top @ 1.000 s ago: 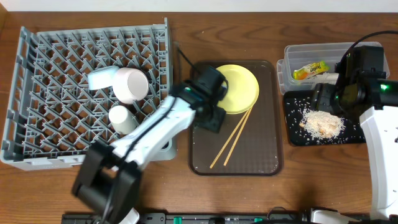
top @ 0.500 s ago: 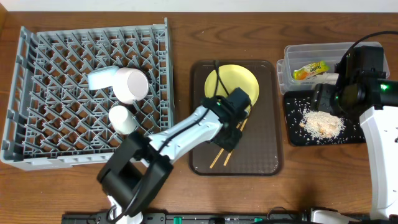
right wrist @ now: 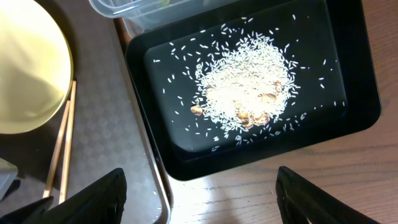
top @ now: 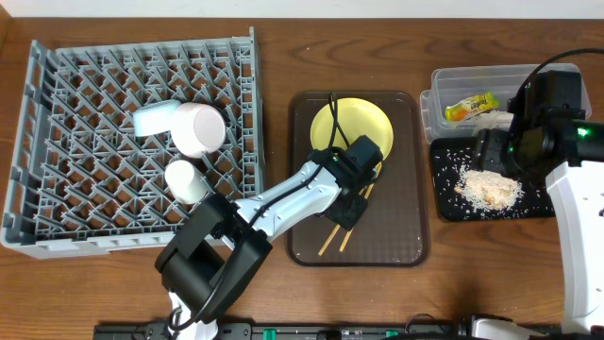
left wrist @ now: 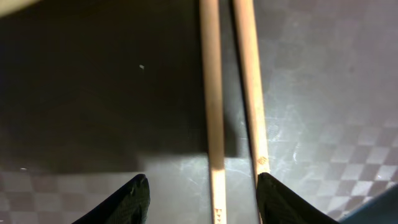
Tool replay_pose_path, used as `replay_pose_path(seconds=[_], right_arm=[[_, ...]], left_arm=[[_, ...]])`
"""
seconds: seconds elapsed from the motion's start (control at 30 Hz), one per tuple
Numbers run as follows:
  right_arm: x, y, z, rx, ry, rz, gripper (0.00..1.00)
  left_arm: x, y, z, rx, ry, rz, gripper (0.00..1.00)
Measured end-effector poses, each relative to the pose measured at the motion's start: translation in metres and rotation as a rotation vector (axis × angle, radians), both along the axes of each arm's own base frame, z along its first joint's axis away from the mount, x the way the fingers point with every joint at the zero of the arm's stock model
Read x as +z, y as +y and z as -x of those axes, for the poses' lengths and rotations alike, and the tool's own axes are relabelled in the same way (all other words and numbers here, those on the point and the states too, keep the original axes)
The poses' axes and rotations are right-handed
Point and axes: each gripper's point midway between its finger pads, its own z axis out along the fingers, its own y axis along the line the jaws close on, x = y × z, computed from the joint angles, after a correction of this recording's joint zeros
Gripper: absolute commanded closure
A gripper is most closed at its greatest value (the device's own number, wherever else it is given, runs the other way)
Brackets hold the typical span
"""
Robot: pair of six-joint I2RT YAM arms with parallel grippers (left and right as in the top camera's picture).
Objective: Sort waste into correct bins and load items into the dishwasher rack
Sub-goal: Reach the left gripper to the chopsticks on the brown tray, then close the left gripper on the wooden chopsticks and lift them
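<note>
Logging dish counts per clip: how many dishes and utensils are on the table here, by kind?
Bowls: 2 (light blue bowl, white bowl)
Cups: 1 (white cup)
Plates: 1 (yellow plate)
Chopsticks: 2
Total: 6

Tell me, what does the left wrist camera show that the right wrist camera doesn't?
Only the left wrist view: its own dark fingers spread either side of the chopsticks, seen close up. Only the right wrist view: the black tray with scattered rice, a corner of the clear tub and the wooden table. Both: the chopsticks on the brown tray.
</note>
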Motion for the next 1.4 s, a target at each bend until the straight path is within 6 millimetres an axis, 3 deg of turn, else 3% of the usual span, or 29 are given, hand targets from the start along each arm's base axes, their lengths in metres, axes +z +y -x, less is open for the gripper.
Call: replay_pose_path(seconds=[0.27,0.37,0.47,0.6,0.67,0.97,1.07,1.2,1.4], right_arm=[[-0.001,0.0,0.002,0.001,0.01,0.0,0.25],[-0.001,0.0,0.002,0.004,0.011,0.0,0.25],[-0.001,0.0,0.002,0.007,0.011,0.001,0.25],[-0.001,0.0,0.002,0.011,0.011,0.002,0.25],[-0.001,0.0,0.002,0.011,0.011,0.002,0.25],[-0.001,0.0,0.002,0.011,0.011,0.003,0.25],[-0.001,0.0,0.002,0.011,0.011,0.003,0.25],[0.0,0.0,0.001,0.011,0.007,0.003,0.25],[0.0,0.0,0.001,0.011,0.006,0.003,0.25]], left_arm=[[-0.004,0.004,-0.003,0.003,-0.013,-0.024,0.43],[-0.015,0.005,-0.002,-0.001,-0.001,-0.049,0.43],[-0.016,0.003,-0.004,-0.008,-0.018,-0.06,0.55],[-0.017,0.004,-0.006,-0.018,-0.041,-0.082,0.85],[-0.017,0.004,-0.006,-0.021,-0.046,-0.084,0.91],[-0.015,0.001,-0.002,-0.038,-0.039,-0.078,0.94],[-0.012,0.007,0.007,-0.043,-0.006,-0.095,0.94],[0.008,0.012,0.015,-0.048,-0.003,-0.089,0.94],[0.079,0.016,0.017,-0.04,-0.104,0.017,0.94]])
